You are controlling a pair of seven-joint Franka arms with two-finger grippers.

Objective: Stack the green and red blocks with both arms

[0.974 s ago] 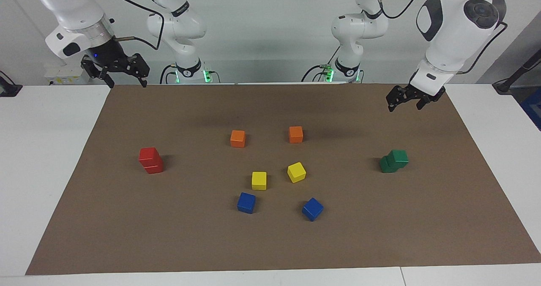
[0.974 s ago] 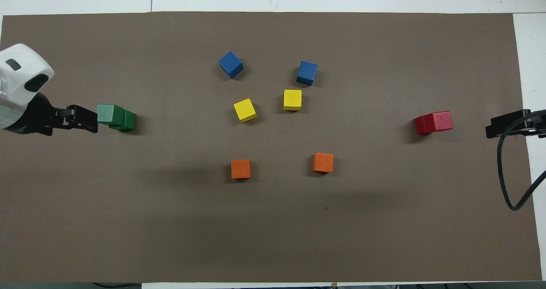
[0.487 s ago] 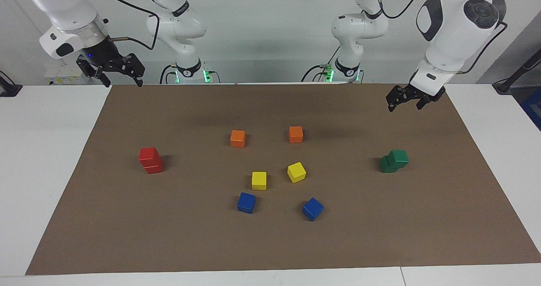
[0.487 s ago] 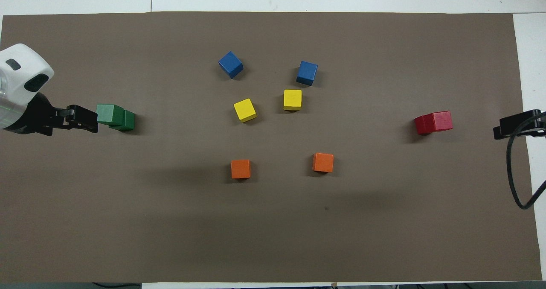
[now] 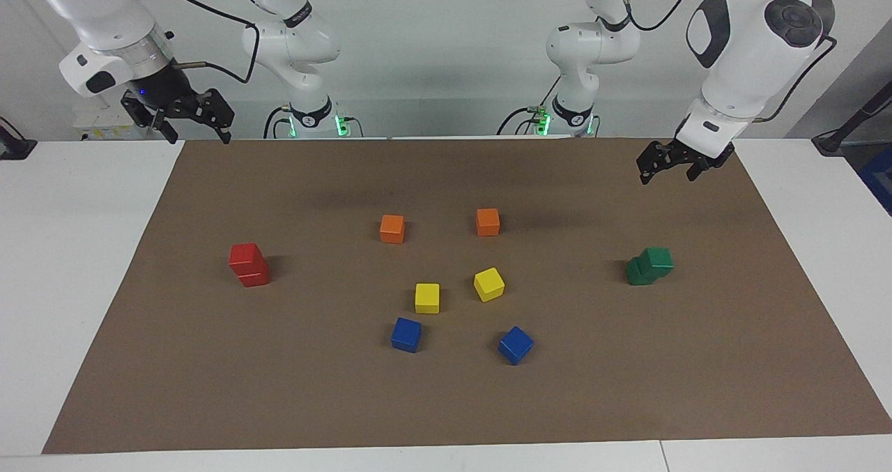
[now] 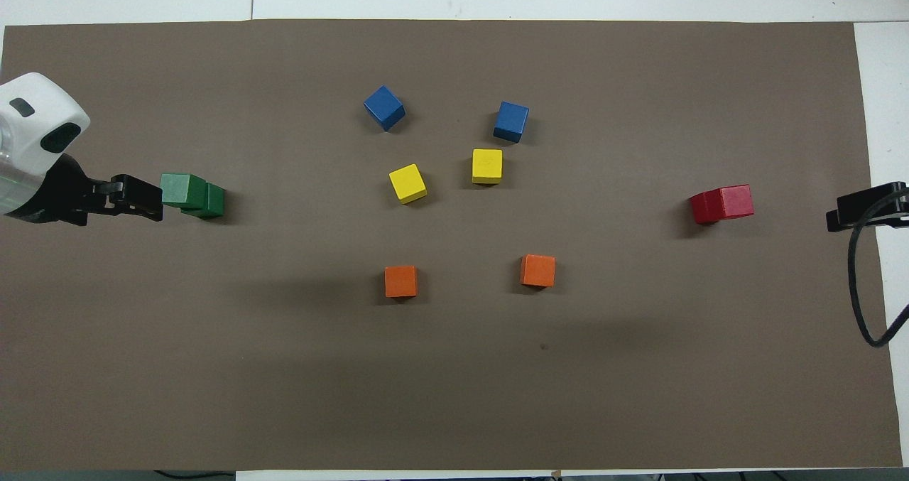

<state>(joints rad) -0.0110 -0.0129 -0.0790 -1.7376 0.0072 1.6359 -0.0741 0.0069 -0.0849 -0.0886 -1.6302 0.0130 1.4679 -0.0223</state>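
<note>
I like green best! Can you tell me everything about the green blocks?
The green blocks are two small, dark green, matte cubes, one stacked on the other. The top cube sits shifted off-centre and slightly turned, so the stack looks stepped. They stand on the brown mat toward the left arm's end of the table. Nothing else touches them.

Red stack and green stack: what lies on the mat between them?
Between the red stack and green stack sit two yellow cubes; the facing view shows it best.
</note>
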